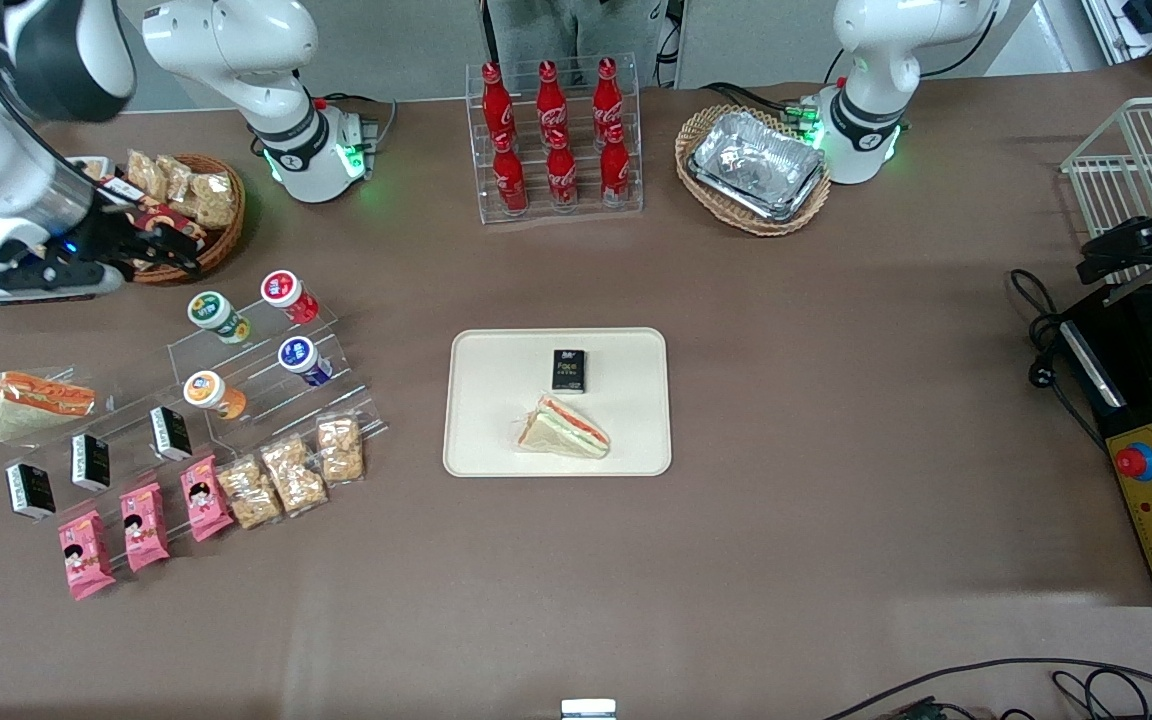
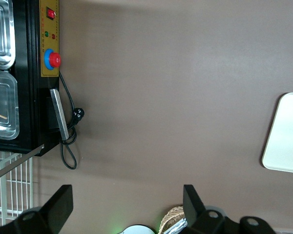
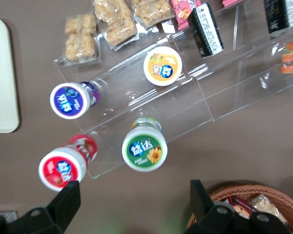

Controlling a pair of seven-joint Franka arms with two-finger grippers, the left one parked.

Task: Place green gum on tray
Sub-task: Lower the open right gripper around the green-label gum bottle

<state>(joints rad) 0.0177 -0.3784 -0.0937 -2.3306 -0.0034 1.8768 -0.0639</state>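
Observation:
The green gum (image 1: 217,316) (image 3: 144,148), a small canister with a green-ringed white lid, lies on the top step of a clear acrylic stand (image 1: 266,370). Beside it lies a red-lidded canister (image 1: 286,294) (image 3: 64,166). One step lower are a blue-lidded one (image 1: 302,360) (image 3: 71,99) and an orange-lidded one (image 1: 212,393) (image 3: 162,66). My gripper (image 1: 176,240) (image 3: 133,204) hangs open above the table, farther from the front camera than the green gum, with nothing between its fingers. The cream tray (image 1: 557,402) (image 3: 1,78) lies mid-table, holding a sandwich (image 1: 564,428) and a black packet (image 1: 568,369).
A wicker basket of snacks (image 1: 191,205) (image 3: 249,207) sits close beside my gripper. Lower steps hold black packets (image 1: 91,460), pink packets (image 1: 144,523) and brittle bags (image 1: 292,473). A cola bottle rack (image 1: 556,140) and a foil tray in a basket (image 1: 756,168) stand farther off.

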